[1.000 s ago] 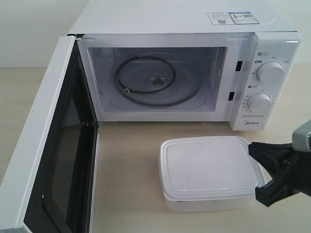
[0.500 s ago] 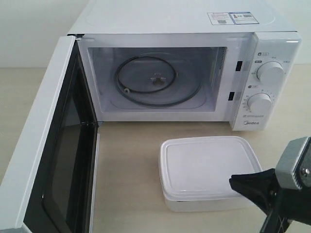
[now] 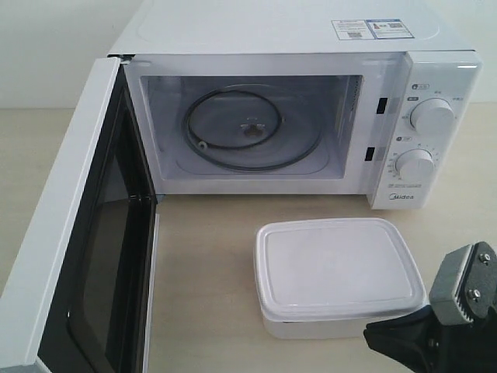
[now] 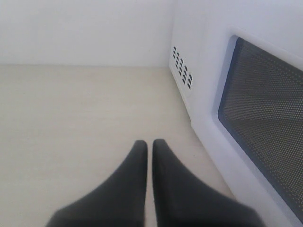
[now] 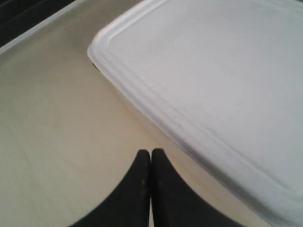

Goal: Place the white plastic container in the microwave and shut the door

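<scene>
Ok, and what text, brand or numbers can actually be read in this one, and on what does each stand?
"Midea": logo low on the microwave front, under the dials.
Label sticker on the microwave's top: print and codes too small to read.
Markings around the upper dial and lower dial: too small to read.
White plastic container: no text visible.
Wrist views: none.
</scene>
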{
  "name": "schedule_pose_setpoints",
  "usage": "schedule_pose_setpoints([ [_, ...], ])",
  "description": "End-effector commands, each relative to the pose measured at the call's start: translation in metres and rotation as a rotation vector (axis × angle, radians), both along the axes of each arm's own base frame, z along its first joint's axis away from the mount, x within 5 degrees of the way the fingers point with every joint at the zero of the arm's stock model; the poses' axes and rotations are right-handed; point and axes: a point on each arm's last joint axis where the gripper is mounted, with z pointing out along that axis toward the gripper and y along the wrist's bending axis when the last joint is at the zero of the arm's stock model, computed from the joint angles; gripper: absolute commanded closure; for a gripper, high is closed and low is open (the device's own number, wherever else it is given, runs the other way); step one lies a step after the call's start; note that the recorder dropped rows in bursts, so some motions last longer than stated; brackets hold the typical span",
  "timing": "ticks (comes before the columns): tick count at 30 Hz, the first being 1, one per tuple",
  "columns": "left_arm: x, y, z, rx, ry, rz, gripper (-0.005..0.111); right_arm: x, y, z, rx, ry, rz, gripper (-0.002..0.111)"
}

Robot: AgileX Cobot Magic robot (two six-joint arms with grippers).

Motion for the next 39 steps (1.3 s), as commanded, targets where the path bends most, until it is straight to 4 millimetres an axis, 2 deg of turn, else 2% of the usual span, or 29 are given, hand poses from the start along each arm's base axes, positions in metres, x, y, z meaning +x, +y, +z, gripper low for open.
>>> schedule_pose_setpoints([
  [1,0.0,0.0,-0.001,0.006,0.001,0.001,0.102,0.003,-0.003,-0.01,-0.031,0.017,-0.038,0.108],
  [5,0.0,0.0,-0.001,0.006,0.001,0.001,0.102,0.016,-0.009,-0.016,-0.062,0.006,-0.137,0.108],
  [15,0.0,0.0,-0.001,0.006,0.001,0.001,0.102,0.084,-0.024,-0.007,-0.056,-0.016,-0.42,0.108],
  [22,0.0,0.0,-0.001,0.006,0.001,0.001,0.102,0.11,-0.023,-0.004,-0.018,-0.018,-0.451,0.108],
  [32,0.0,0.0,-0.001,0.006,0.001,0.001,0.102,0.119,-0.019,0.006,0.081,-0.079,-0.441,0.108],
  [36,0.0,0.0,-0.001,0.006,0.001,0.001,0.102,0.11,-0.018,0.003,0.083,-0.08,-0.423,0.109],
  [39,0.0,0.0,-0.001,0.006,0.001,0.001,0.102,0.099,-0.023,0.002,0.111,-0.142,-0.509,0.109],
])
